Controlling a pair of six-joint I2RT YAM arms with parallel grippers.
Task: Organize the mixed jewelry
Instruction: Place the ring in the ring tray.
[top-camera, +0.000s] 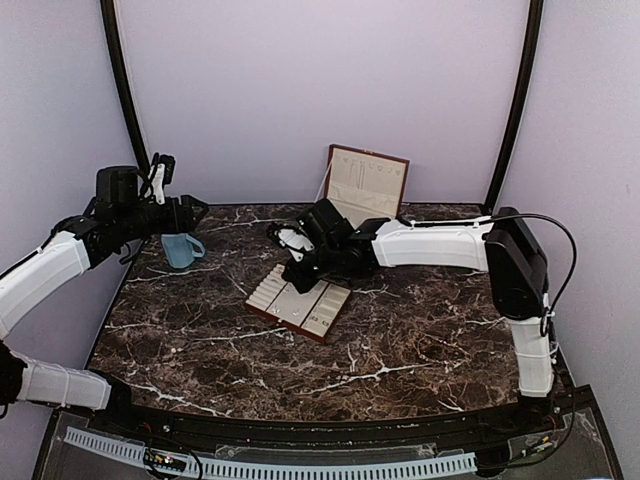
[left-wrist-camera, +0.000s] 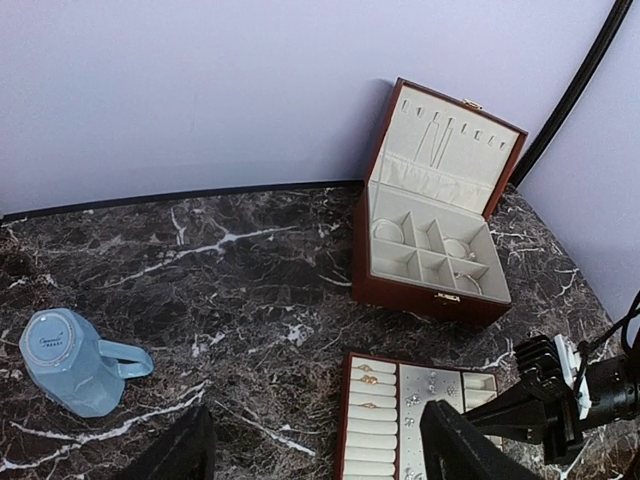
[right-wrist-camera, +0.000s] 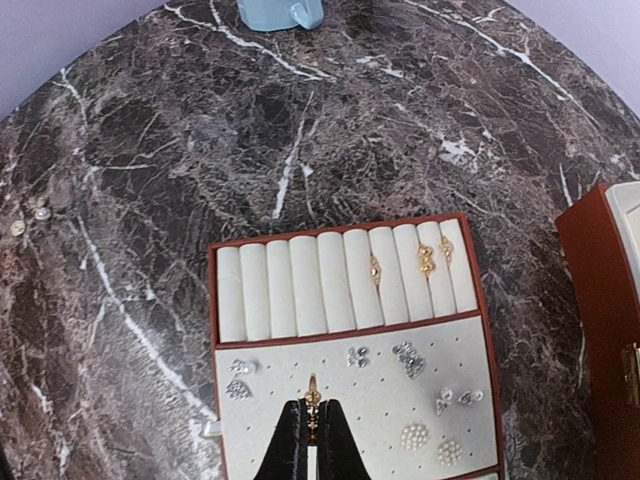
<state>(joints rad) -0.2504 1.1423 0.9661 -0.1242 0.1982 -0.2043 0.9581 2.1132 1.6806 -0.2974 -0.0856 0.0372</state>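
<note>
Dark marble of the table (right-wrist-camera: 150, 120) runs open left of your right gripper (right-wrist-camera: 313, 402), save two loose specks (right-wrist-camera: 30, 213). Its fingers pinch together on a gold piece (right-wrist-camera: 313, 388) over the tray (right-wrist-camera: 340, 223), with mixed jewelry (right-wrist-camera: 408, 358) on both sides and ahead. On their right, the red-brown box (right-wrist-camera: 600, 330) crowds you. Your left gripper (left-wrist-camera: 320, 455) hangs with fingers apart, empty. The blue cup (left-wrist-camera: 70, 360) sits to their left, its base print unreadable.

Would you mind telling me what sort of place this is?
Probably a robot test booth: lilac walls close in a marble-patterned table, a left arm and right arm stand at its near edge, and a jewelry box and tray sit as props.
</note>
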